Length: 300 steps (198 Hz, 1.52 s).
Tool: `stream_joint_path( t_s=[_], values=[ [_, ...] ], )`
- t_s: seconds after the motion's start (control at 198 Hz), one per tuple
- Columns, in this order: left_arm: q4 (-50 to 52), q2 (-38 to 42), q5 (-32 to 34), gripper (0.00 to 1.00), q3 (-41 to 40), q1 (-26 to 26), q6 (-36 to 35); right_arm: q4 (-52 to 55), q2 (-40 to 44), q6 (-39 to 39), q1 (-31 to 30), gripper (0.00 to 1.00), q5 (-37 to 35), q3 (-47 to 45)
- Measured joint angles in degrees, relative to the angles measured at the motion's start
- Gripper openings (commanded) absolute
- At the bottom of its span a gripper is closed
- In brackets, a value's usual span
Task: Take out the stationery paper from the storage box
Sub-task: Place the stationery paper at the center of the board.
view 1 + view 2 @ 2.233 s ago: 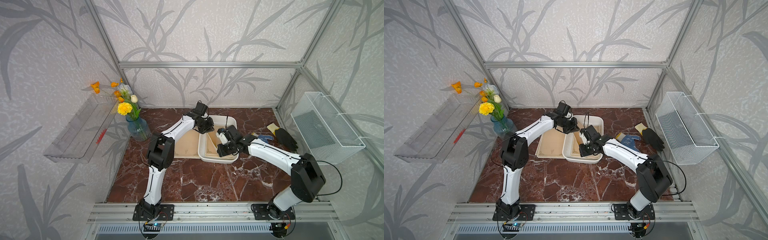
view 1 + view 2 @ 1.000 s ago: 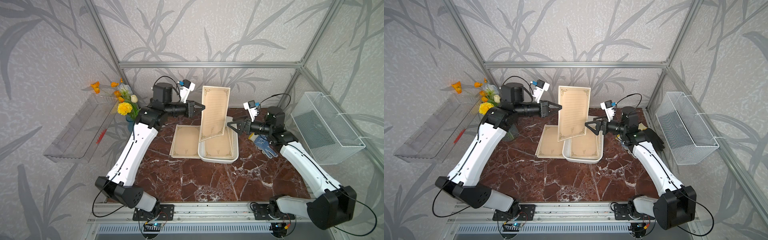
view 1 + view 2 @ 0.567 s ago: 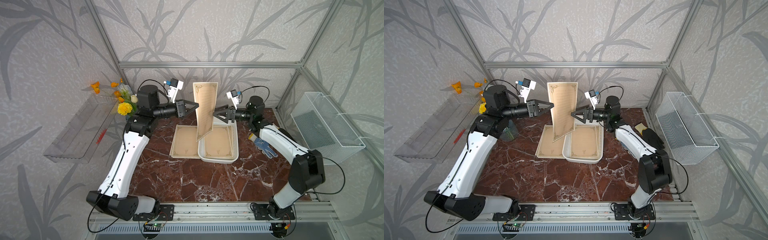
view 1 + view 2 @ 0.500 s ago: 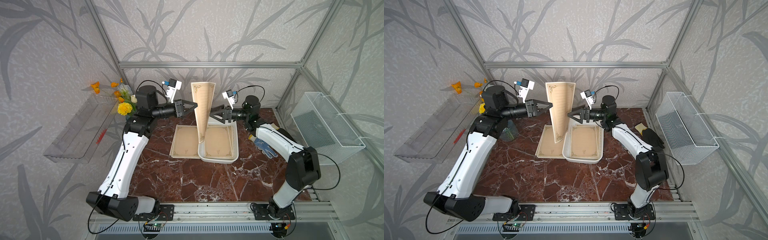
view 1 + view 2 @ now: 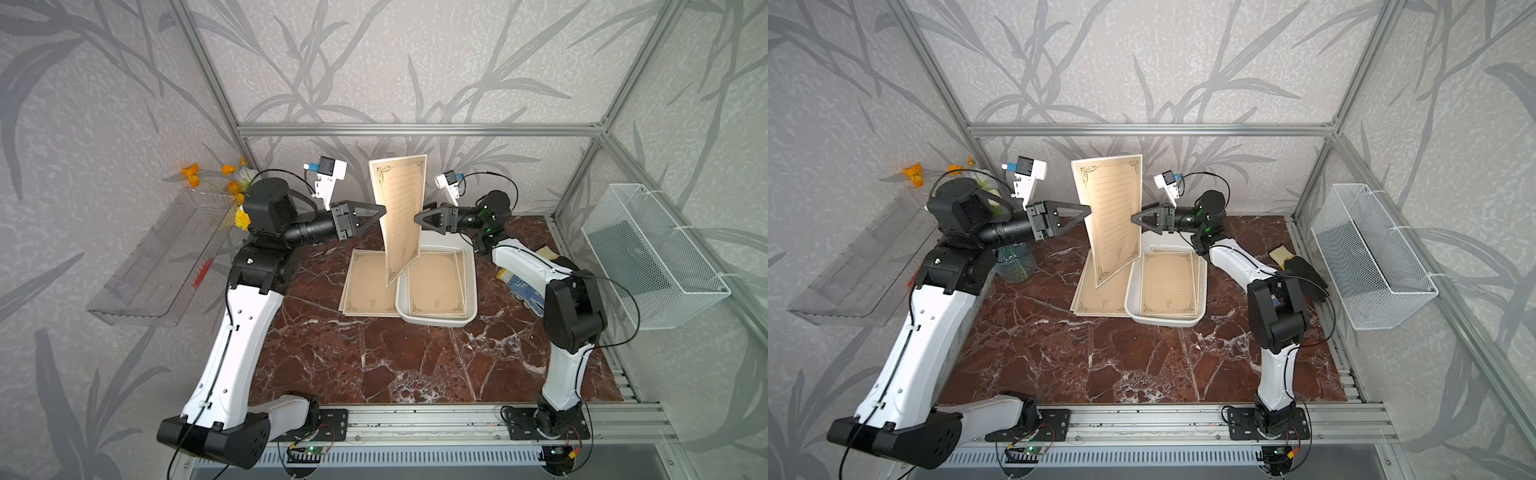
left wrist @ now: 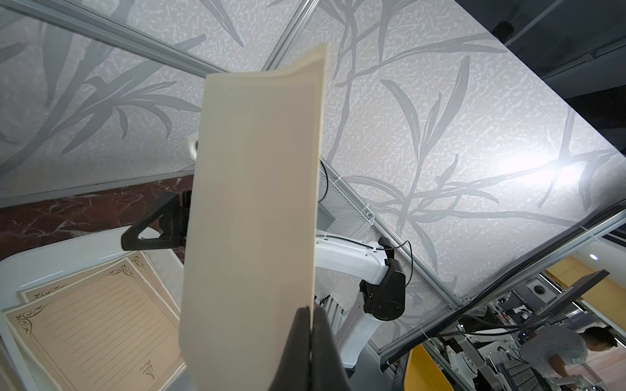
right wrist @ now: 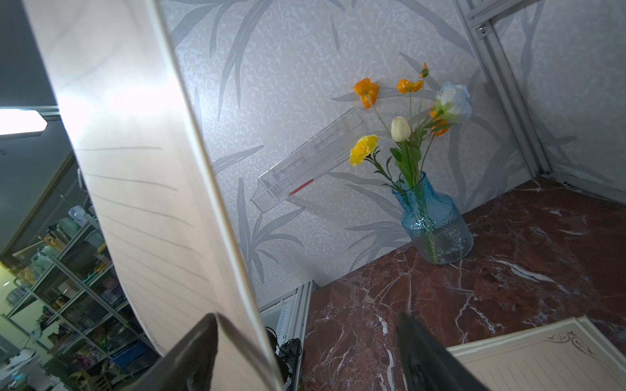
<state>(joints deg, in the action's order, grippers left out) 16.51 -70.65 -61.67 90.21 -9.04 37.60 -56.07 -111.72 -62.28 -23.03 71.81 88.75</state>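
The left pincer [image 5: 383, 209] clenches a sheet [image 5: 401, 216] upright, clear of the box [image 5: 432, 322]. The right pincer [image 5: 417, 218] gapes round its edge, perhaps to steady it.

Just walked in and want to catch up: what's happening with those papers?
The left end effector is shut on one edge of a stationery sheet, holding it upright above the table. The right end effector stands open at the sheet's opposite edge, not gripping it. More sheets lie in the white storage box, and a small stack lies on the table beside it.
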Motion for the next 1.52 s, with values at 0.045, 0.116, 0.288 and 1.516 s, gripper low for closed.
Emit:
stream_joint_path(
  t_s=[0.045,0.116,0.288,1.516],
  values=[
    [-0.3,-0.1,0.0,0.0,-0.8,0.7,0.4,-3.6,-0.3,-3.1,-0.7,0.7,0.7,0.3],
    [-0.4,-0.4,-0.1,0.0,-1.9,1.4,0.8,-8.5,-0.5,-7.3,-1.4,0.55,1.4,0.5],
    [-0.7,-0.7,0.0,0.0,-3.8,3.1,0.9,-14.7,-0.6,-12.8,-2.1,0.0,2.1,0.4],
    [27.1,6.5,56.9,0.61,-10.1,17.6,-19.5,98.8,-37.7,25.8,-17.4,0.0,-40.3,56.3]
  ],
)
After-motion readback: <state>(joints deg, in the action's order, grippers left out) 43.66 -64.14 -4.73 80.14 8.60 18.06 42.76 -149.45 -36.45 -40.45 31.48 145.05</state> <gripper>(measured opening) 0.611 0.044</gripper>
